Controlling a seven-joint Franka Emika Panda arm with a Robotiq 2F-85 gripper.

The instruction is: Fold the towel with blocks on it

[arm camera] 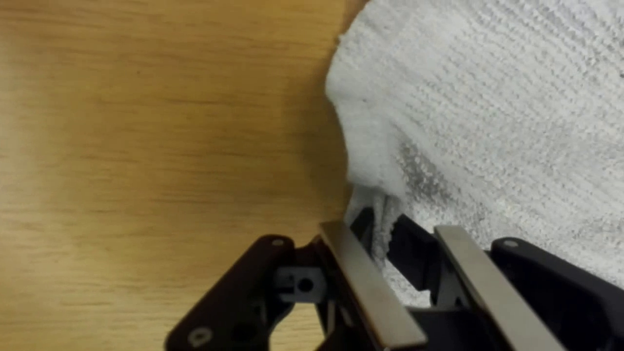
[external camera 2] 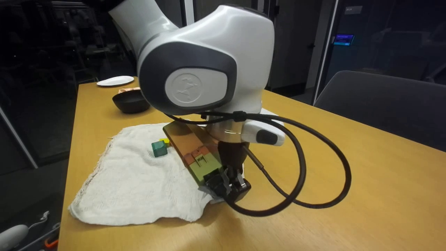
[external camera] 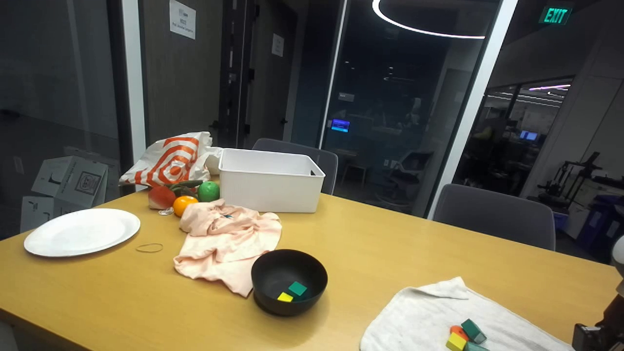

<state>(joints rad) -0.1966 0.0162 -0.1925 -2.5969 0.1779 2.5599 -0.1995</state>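
The white towel [external camera: 414, 312] lies spread on the table, and it also shows in an exterior view [external camera 2: 139, 191] and in the wrist view [arm camera: 492, 97]. On it sit a yellow block [external camera: 456, 341], an orange-red block [external camera: 457, 331] and green blocks [external camera: 474, 331]. A green block [external camera 2: 159, 149] and a yellow block [external camera 2: 165, 142] also show beside the arm. My gripper [arm camera: 382, 236] is at the towel's edge, shut on a gathered fold. It also shows low at the towel's corner [external camera 2: 226, 190], where the cloth rises slightly. The arm hides part of the towel.
A black bowl [external camera: 268, 304] with green and yellow blocks stands beyond the towel. Behind it are a pink cloth [external camera: 229, 243], a white bin [external camera: 268, 192], a white plate [external camera: 83, 233], toy fruit [external camera: 185, 205] and a bag [external camera: 170, 158]. A cable [external camera 2: 303, 167] loops from the arm.
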